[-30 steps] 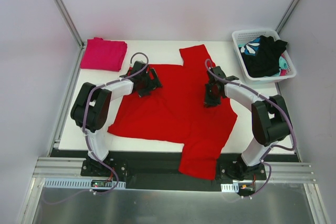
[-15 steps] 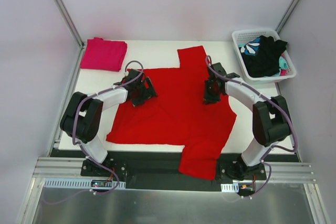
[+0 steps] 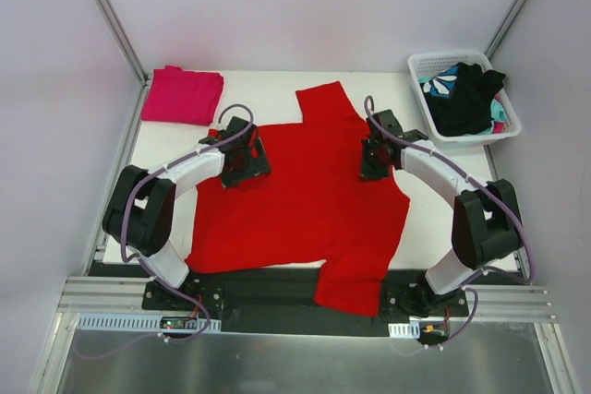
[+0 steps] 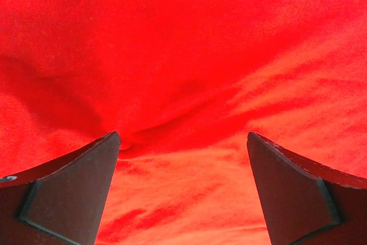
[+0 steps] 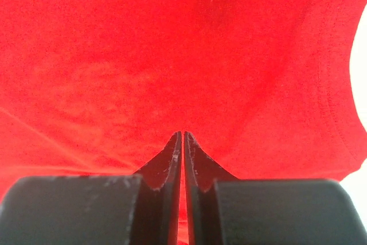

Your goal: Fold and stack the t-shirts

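One red t-shirt [image 3: 305,191], one pink t-shirt [image 3: 182,95] — one basket [image 3: 434,60].

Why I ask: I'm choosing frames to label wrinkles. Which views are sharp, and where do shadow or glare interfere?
Top external: sharp and evenly lit, but the shirt is saturated red, flattening folds. Left wrist: cloth soft, with a dark shadowed crease by the open left gripper. Right wrist: weave crisp, right gripper body blurred, table blown out white at the right edge.

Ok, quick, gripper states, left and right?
Left gripper: open, over the red t-shirt, holding nothing.
Right gripper: closed, over the red t-shirt; whether it pinches cloth cannot be told.
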Action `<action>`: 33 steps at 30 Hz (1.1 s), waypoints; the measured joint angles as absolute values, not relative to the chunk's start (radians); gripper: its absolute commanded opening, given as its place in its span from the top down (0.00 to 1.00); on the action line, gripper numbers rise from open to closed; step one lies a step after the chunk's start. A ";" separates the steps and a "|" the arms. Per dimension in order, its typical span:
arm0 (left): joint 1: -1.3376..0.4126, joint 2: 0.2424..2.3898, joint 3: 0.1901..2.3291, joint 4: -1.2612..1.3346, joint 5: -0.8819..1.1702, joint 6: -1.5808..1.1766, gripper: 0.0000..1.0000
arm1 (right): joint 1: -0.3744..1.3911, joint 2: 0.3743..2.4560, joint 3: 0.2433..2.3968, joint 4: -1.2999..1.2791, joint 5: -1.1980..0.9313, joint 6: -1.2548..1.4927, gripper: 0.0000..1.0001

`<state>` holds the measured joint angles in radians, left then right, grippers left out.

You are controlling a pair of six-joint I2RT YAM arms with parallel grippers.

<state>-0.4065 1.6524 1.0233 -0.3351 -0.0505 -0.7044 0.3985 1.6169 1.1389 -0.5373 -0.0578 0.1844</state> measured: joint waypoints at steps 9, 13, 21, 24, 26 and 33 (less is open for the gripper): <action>-0.475 1.649 1.087 -0.377 -0.226 -0.665 0.21 | 0.488 1.571 1.139 -0.478 0.010 0.125 0.99; -0.477 1.658 1.085 -0.388 -0.256 -0.679 0.39 | 0.483 1.612 1.136 -0.402 -0.017 0.123 0.99; -0.530 1.675 1.012 -0.404 -0.284 -0.733 0.67 | 0.486 1.629 0.969 -0.307 -0.089 0.176 0.99; -0.580 1.665 0.979 -0.414 -0.308 -0.759 0.83 | 0.494 1.582 0.907 -0.301 -0.108 0.197 0.99; -0.611 1.655 0.967 -0.424 -0.316 -0.775 0.95 | 0.506 1.534 0.874 -0.295 -0.121 0.213 0.99; -0.718 1.634 0.930 -0.441 -0.327 -0.856 0.95 | 0.616 1.353 0.777 -0.306 -0.136 0.276 0.99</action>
<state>-0.7177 1.6344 0.9302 -0.4408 -0.3275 -0.8558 0.6159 1.3533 0.7769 -0.3061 -0.1356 0.2760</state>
